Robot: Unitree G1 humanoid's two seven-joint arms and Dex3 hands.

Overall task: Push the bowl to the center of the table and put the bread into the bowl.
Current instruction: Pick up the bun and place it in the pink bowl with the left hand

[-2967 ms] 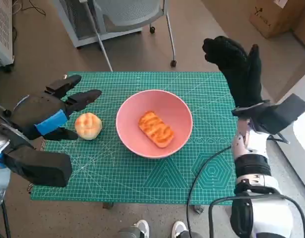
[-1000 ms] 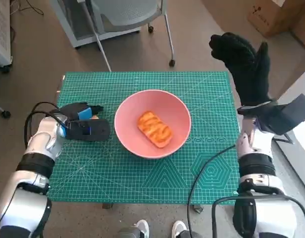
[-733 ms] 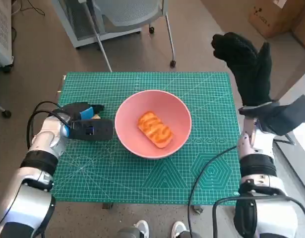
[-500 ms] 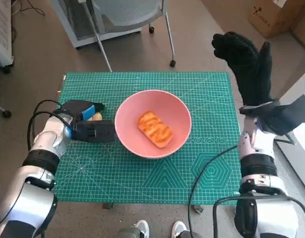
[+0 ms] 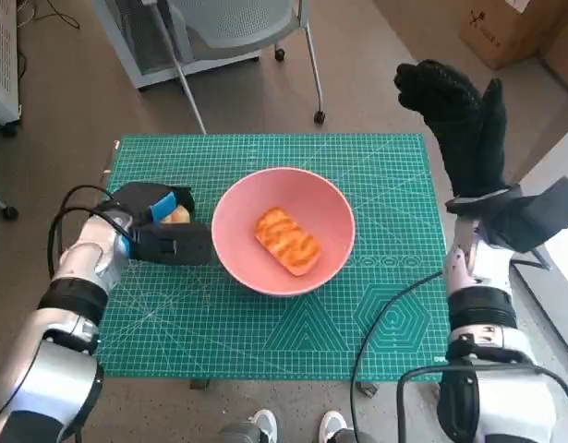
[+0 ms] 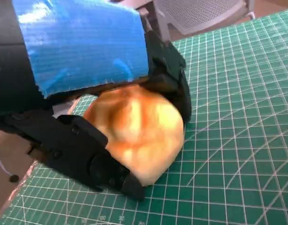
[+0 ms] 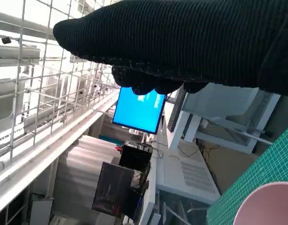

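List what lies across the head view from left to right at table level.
Left hand gripping the round bun → pink bowl with the striped bread in it → bare green mat → right hand, raised past the table's right edge.

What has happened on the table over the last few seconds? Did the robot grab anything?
The left hand came down from above the table onto the round bun beside the pink bowl, and its fingers now close around it. The bowl, with the long bread in it, stayed put. The right hand stayed raised off the table's far corner.
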